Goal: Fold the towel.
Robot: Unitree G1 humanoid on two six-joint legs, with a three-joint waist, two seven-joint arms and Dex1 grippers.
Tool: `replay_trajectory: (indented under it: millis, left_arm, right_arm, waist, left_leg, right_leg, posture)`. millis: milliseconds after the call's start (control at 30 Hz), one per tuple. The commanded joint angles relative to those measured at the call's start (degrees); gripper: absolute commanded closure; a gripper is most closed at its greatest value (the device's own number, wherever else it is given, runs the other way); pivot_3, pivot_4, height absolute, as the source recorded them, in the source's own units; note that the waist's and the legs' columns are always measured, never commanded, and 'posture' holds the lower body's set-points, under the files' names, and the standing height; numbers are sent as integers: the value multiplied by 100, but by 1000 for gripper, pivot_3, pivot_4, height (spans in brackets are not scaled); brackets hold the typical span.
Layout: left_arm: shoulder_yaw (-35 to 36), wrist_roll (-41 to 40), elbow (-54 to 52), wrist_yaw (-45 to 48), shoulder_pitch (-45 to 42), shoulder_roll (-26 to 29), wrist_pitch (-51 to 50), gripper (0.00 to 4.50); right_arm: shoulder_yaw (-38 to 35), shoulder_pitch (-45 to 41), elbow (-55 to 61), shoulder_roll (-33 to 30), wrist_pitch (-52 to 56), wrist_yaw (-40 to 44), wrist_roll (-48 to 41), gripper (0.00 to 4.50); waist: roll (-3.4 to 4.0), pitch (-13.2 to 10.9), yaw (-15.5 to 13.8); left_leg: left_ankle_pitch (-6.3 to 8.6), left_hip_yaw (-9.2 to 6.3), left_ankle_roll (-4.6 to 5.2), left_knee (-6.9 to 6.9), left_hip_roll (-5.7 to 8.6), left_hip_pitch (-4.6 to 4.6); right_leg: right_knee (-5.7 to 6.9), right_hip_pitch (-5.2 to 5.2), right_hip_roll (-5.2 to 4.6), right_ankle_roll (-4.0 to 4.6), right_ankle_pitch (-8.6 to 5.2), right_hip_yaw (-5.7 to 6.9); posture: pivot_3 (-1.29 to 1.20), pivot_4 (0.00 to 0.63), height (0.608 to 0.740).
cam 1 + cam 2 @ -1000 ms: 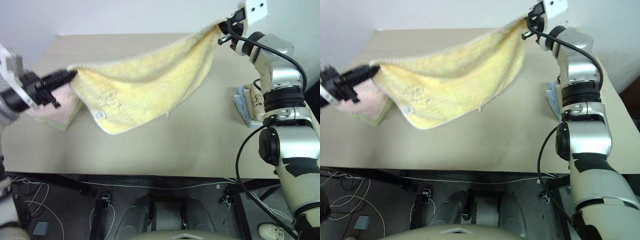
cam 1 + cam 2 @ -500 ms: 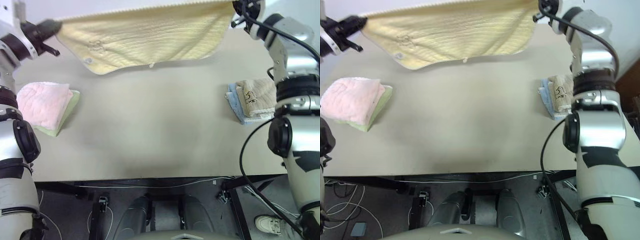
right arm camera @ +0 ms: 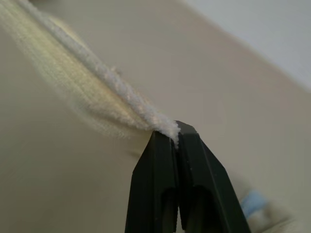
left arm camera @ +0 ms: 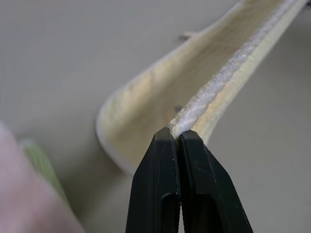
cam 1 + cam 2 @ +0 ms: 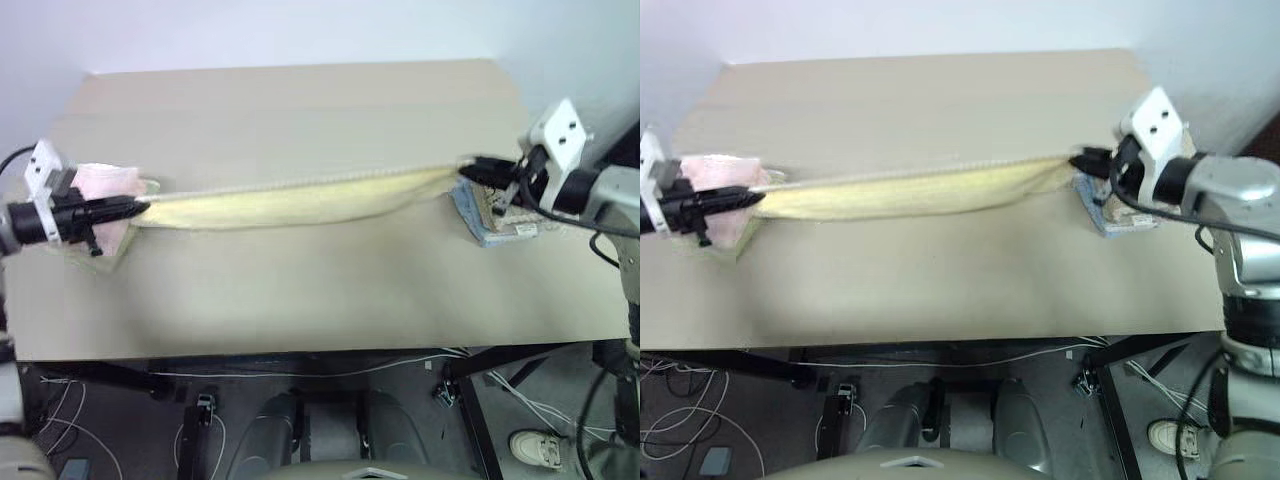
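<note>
Flanking taut towel [image 5: 300, 200]: pink towel [image 5: 105, 182] left, beige towel [image 5: 495, 203] right.

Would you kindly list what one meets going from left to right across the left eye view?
Left gripper → yellow towel, stretched between the two grippers → right gripper → stack of folded cloths at the table's right edge.

Pink towel [image 5: 105, 180] at table's [image 5: 300, 290] left edge; folded, perhaps beige-and-blue, cloths [image 5: 495, 215] right.
</note>
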State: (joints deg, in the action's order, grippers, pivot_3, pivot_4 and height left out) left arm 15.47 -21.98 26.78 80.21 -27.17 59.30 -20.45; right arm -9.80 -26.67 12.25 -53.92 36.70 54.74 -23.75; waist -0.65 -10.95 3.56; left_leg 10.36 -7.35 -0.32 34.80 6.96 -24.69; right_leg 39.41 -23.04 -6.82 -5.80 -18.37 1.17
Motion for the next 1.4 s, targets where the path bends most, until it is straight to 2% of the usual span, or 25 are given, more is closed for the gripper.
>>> replay_trajectory:
  millis: [33,400,567,700,767,867,1033,1167,1400]
  left_arm:
    - [585,-305,-827,-117,622,339,-516,4461]
    - [1554,-470,-1845,-75,2953,690,-1218,4461]
    - [2023,-561,-2485,-125,4267,360,-1479,4461]
    - [2344,-758,-2857,-276,4677,146,-1722,4461]
    - [2375,-766,-2920,-313,4707,153,-1713,4461]
    - [2312,-830,-2829,-441,4417,166,-1682,4461]
    - [1894,-880,-2582,-511,3718,297,-1721,4461]
    - [1614,-838,-2227,-440,3310,399,-1663,4461]
    - [1121,-479,-993,-268,2527,679,-1070,4461]
  right_arm:
    - [-420,490,551,-395,260,295,-279,4500]
    - [-772,2514,1617,-934,335,1077,-743,4500]
    - [-936,3299,1990,-1014,263,1328,-809,4500]
    - [-1313,3602,2242,-949,531,1514,-1312,4500]
    - [-1371,3776,2281,-1021,470,1645,-1274,4500]
    - [-1181,3594,2039,-1059,311,1613,-1166,4500]
    - [-731,2736,1509,-954,284,1543,-1284,4500]
    - [-170,2066,839,-891,-8,1571,-980,4500]
    - [819,717,-489,-269,-338,1578,-510,4500]
  waist:
    - [1,-1,-64]
    - [1,0,-258]
    - [3,1,-295]
    - [0,2,-296]
    - [-2,4,-314]
    - [-2,5,-317]
    - [1,3,-290]
    - [2,3,-281]
    - [3,2,-280]
  left_leg:
    - [1,0,0,4,0,2]
    - [12,10,10,7,-18,-1]
    - [16,14,15,-2,-23,-11]
    - [27,14,13,0,-28,-11]
    - [32,14,12,1,-32,-11]
    - [36,15,15,1,-32,-11]
    - [36,17,16,-1,-32,-11]
    - [31,23,28,-9,-32,-14]
    - [29,25,31,-11,-32,-13]
  right_leg:
    - [-1,4,0,1,2,0]
    - [-46,14,3,13,7,-4]
    - [-68,10,3,16,6,-3]
    - [-108,33,7,33,6,-2]
    - [-122,41,10,33,10,1]
    - [-134,45,8,32,11,4]
    - [-137,41,8,33,13,4]
    - [-142,33,8,31,15,2]
    - [-141,30,10,14,25,2]
  posture:
    - [0,150,740]
    - [0,150,740]
    - [0,150,740]
    - [0,150,740]
    - [0,150,740]
    - [0,150,740]
    - [0,150,740]
    - [0,150,740]
    - [0,150,740]
